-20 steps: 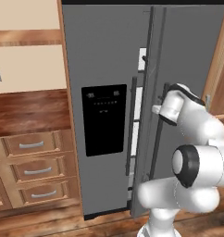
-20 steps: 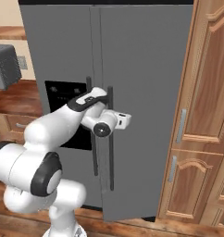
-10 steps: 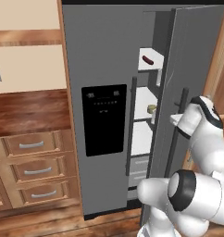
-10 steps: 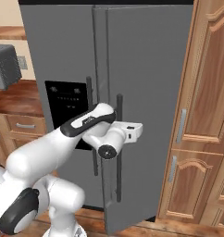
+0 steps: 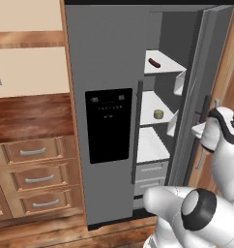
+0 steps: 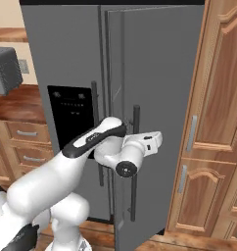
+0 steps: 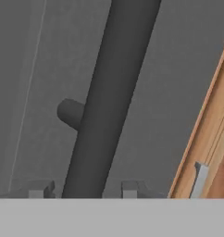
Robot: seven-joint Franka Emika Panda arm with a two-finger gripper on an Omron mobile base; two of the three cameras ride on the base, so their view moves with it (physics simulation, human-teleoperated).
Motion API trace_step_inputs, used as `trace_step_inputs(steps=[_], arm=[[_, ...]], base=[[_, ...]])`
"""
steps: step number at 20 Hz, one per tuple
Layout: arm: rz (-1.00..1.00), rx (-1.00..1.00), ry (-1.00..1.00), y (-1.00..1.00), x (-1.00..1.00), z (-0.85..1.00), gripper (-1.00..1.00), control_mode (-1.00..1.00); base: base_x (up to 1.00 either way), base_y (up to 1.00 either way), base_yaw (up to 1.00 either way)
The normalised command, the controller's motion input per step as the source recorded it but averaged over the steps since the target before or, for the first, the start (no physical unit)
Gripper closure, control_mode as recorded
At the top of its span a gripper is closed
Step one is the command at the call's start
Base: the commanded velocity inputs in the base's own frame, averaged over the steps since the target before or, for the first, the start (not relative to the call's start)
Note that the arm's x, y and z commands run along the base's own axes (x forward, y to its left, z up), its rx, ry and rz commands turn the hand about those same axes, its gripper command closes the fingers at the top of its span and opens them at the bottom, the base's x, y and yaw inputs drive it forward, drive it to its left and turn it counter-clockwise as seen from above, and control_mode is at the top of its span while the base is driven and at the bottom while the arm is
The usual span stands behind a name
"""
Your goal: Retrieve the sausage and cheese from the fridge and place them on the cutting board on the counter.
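Gripper (image 7: 81, 190) at the right door's dark vertical handle (image 7: 111, 92), its 2 tips spread on either side of the bar without pinching it. Beyond, the grey fridge (image 5: 109, 72) stands open — a dark red-brown sausage (image 5: 154, 63) on the upper white shelf, a dull yellow cheese (image 5: 158, 114) puck on the shelf below.

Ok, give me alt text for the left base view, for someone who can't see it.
A grey fridge stands with its right door swung open, showing white shelves: a dark red sausage on the upper one and a small round cheese on the one below. The white robot arm reaches to the door's outer side; wooden drawers sit left.
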Motion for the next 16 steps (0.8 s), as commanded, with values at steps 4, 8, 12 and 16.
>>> trace_step_inputs(steps=[4,8,12,16], arm=[[0.00,-0.14,0.02,0.00,-0.32,0.69,-1.00,-1.00],[0.03,-0.15,0.00,-0.22,-0.83,0.66,-1.00,-1.00],[0.08,-0.16,0.00,-0.15,-1.00,0.40,-1.00,-1.00],[0.04,-0.15,0.19,0.00,-1.00,0.81,-1.00,-1.00]], base=[[0.00,0.00,0.00],[0.00,0.00,0.00],[0.00,0.00,0.00],[0.00,0.00,0.00]])
